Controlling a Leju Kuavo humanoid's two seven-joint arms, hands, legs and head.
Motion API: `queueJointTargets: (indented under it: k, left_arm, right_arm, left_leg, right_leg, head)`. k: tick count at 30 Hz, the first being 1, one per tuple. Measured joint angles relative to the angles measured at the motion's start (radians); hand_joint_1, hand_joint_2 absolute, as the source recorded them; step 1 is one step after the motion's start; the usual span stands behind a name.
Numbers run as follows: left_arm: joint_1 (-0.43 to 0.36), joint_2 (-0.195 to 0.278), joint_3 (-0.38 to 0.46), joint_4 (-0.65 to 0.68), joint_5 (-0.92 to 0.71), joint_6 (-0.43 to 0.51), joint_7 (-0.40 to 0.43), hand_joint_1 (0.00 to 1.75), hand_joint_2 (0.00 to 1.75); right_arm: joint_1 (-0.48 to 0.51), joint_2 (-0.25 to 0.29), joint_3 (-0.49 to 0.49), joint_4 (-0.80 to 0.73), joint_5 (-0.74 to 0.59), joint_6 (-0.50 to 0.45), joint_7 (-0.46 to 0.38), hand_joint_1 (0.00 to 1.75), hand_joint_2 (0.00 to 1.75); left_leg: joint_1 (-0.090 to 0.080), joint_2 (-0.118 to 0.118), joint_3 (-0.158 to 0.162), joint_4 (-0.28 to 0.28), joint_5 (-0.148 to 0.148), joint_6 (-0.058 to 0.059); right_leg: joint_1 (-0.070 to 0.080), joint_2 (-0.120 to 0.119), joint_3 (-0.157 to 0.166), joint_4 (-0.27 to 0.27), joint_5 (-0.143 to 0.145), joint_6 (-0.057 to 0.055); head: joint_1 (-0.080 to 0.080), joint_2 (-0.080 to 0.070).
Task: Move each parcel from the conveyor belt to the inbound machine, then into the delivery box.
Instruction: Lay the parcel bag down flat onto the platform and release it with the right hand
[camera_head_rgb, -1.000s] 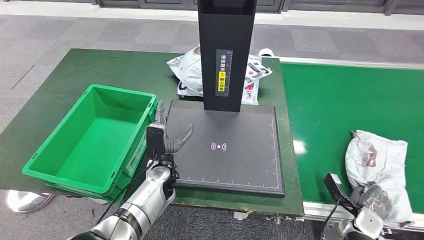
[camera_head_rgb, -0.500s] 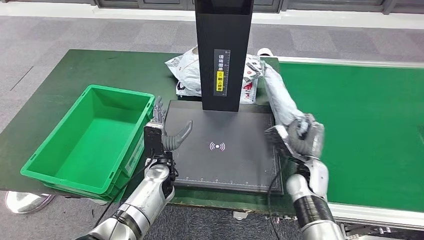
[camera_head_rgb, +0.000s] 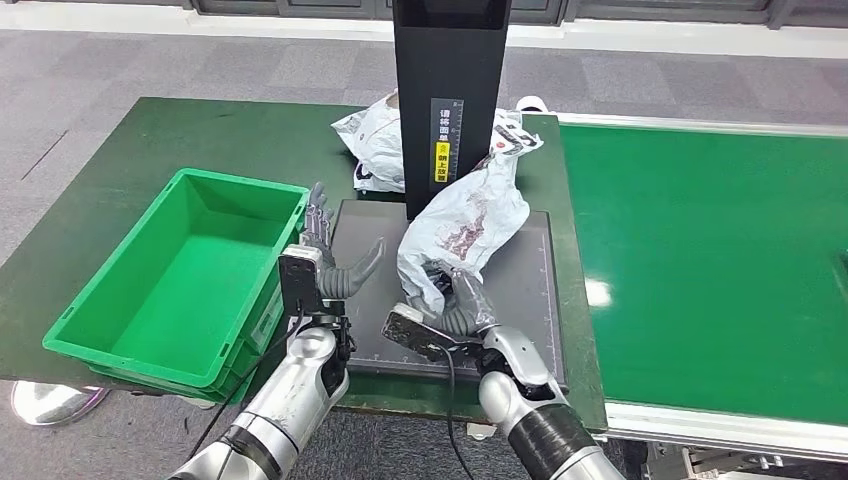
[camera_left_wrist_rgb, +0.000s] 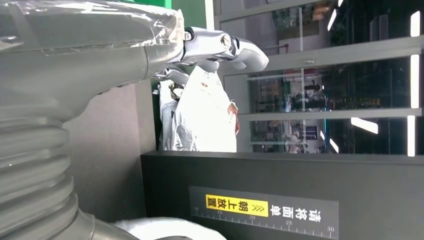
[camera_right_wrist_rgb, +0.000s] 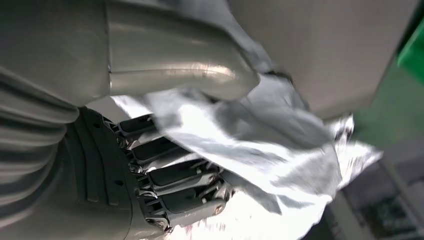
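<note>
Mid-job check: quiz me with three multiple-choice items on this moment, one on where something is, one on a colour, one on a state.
1. Where is the parcel that the right robot hand holds?
A. In the crate
B. Over the black scanner pad
C. On the conveyor belt

2. What colour is the crate?
A. Green
B. Blue
C. Grey

3. What state is the left robot hand in?
A. Gripping a parcel
B. Pressed flat on the belt
C. Holding nothing, fingers spread

Answers: 1 B, the bag hangs above the scanner pad. 2 A, its walls are bright green. 3 C, head view shows its fingers apart by the pad's edge.
</note>
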Motion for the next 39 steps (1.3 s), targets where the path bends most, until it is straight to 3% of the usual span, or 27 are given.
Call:
queueJointTargets:
  k: [8,17,20,26,32,37,39]
  left_arm:
    - [0.0,0.003,0.0,0.001,0.017,0.007,0.0,0.0,1.75]
    - [0.002,0.007,-0.009,0.001,-0.012,0.058,0.0,0.0,1.75]
    - [-0.01,0.006,-0.026,0.033,-0.063,0.078,0.007,0.0,1.75]
    - [-0.076,-0.002,-0.119,0.197,-0.294,0.086,0.174,0.0,1.75]
    - [-0.121,-0.008,-0.204,0.311,-0.431,0.029,0.318,0.0,1.75]
    - [-0.125,-0.008,-0.212,0.319,-0.446,0.018,0.336,0.0,1.75]
    - [-0.135,-0.007,-0.244,0.346,-0.499,-0.026,0.396,0.0,1.75]
  right_arm:
    - [0.001,-0.004,0.048,0.032,-0.035,0.025,0.007,0.0,1.75]
    - [0.009,-0.016,0.014,0.003,-0.171,-0.172,-0.144,0.0,1.75]
    - [0.026,-0.018,-0.014,-0.028,-0.249,-0.26,-0.231,0.0,1.75]
    - [0.045,-0.021,-0.104,-0.08,-0.42,-0.377,-0.385,0.0,1.75]
    - [0.047,-0.022,-0.168,-0.091,-0.473,-0.396,-0.418,0.0,1.75]
    - [0.046,-0.022,-0.173,-0.091,-0.477,-0.396,-0.419,0.0,1.75]
    - [0.045,-0.022,-0.185,-0.091,-0.489,-0.395,-0.425,0.0,1.75]
  left_leg:
    - [0.0,0.0,0.0,0.0,0.0,0.0]
    - [0.0,0.0,0.0,0.0,0.0,0.0]
    - [0.0,0.0,0.0,0.0,0.0,0.0]
    - [-0.001,0.001,0.0,0.0,0.0,0.0]
    - [-0.001,0.002,0.0,0.0,0.0,0.0]
    - [-0.001,0.002,0.0,0.0,0.0,0.0]
    - [-0.001,0.002,0.0,0.0,0.0,0.0]
  right_leg:
    - [0.0,0.0,0.0,0.0,0.0,0.0]
    - [0.0,0.0,-0.001,0.0,0.0,0.0]
    - [0.0,0.0,-0.001,0.0,0.0,0.0]
    - [0.0,0.001,-0.001,0.0,0.001,0.0]
    - [0.0,0.002,-0.001,0.0,0.001,0.0]
    - [0.0,0.002,-0.001,0.0,0.001,0.0]
    - [0.0,0.002,-0.001,0.0,0.001,0.0]
  head:
    - [0.0,0.0]
    - [0.0,0.0]
    - [0.0,0.0]
    - [0.0,0.0]
    - [0.0,0.0]
    - [0.0,0.0]
    - [0.0,0.0]
